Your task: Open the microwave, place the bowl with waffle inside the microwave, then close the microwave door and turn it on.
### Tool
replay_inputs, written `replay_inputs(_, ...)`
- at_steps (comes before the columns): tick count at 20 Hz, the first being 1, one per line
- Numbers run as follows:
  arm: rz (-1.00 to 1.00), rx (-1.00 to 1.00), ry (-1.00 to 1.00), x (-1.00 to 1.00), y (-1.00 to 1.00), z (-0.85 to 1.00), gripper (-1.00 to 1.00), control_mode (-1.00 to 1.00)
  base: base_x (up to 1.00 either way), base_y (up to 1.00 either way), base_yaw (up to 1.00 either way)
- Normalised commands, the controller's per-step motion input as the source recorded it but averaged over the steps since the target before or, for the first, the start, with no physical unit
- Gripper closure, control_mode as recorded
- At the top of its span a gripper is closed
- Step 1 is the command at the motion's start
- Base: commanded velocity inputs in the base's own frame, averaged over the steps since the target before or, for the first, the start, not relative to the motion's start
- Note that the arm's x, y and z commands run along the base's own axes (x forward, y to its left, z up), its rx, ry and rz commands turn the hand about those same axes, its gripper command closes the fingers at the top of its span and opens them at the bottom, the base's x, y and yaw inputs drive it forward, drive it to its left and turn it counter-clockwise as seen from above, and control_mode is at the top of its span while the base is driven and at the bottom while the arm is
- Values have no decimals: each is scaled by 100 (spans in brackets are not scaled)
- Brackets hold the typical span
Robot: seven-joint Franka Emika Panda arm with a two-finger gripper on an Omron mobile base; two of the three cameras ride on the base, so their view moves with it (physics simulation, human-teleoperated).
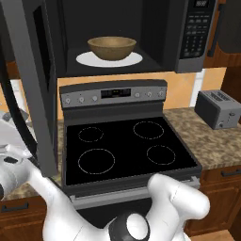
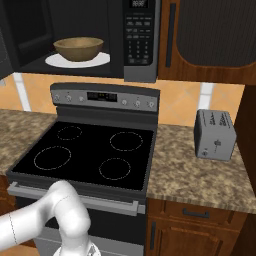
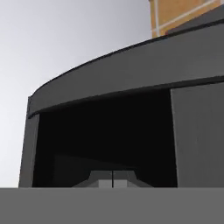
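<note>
The microwave (image 1: 197,33) hangs above the stove with its cavity open. Inside, the tan bowl (image 1: 111,47) sits on the white turntable (image 1: 84,60); the same bowl (image 2: 78,48) appears in the right base view. The waffle is hidden from me. The microwave door (image 1: 33,84) is swung out to the left, nearly edge-on to the camera. My gripper (image 3: 112,180) is shut with nothing in it, its fingertips together right in front of the door's dark glass (image 3: 105,131) and grey frame. My arm reaches low to the left, beside the door.
The black-topped stove (image 1: 127,146) lies below the microwave. A grey toaster (image 1: 218,109) stands on the speckled counter (image 2: 200,175) to the right. Dark wooden cabinets (image 2: 210,35) flank the microwave's right side.
</note>
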Motion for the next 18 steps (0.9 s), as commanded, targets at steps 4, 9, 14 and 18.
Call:
replay_inputs(4,20,51,14,-75,-99,42,100,-100,0,0,0)
replay_inputs(9,17,44,43,-14,-100,32,100,-100,0,0,0)
replay_inputs(14,14,30,61,1,-99,46,100,-100,0,0,0)
replay_inputs(18,11,24,61,23,-100,31,100,-100,0,0,0)
